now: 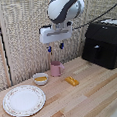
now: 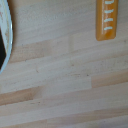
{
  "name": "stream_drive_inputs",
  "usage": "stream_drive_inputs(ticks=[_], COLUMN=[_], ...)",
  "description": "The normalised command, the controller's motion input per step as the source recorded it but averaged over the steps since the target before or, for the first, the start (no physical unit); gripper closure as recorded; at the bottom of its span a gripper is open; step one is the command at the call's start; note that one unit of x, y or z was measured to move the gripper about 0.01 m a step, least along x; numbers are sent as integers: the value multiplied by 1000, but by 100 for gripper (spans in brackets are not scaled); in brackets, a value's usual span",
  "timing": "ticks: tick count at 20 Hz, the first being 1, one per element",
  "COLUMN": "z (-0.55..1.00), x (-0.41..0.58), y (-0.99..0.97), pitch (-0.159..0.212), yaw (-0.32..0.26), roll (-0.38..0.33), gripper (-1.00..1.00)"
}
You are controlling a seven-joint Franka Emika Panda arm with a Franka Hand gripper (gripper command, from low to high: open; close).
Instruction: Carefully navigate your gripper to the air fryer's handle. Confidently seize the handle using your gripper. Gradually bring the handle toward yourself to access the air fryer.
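Gripper (image 1: 55, 46): open, empty, above bare table, well apart from fryer (image 1: 104, 43) handle (image 1: 96, 51); risk: clipping mug when traversing low.

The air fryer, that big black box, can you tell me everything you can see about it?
The air fryer is a big boxy appliance, matte black with a shinier top. It stands upright on the wooden table at the exterior view's right, by the woven wall. Its front drawer looks closed, and a short chunky handle sticks out from it. Nothing touches it except the table; the pincer hangs off to its side, over bare table.
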Motion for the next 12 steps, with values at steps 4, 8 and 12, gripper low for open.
stream_drive_inputs(ticks=[4,8,12], z=[36,15,17], x=[107,115,123], y=[12,0,-6], pitch=[-4,-15,-9], yaw=[-325,-356,-367], roll=[-125,-136,-123], gripper=[-100,-100,-100])
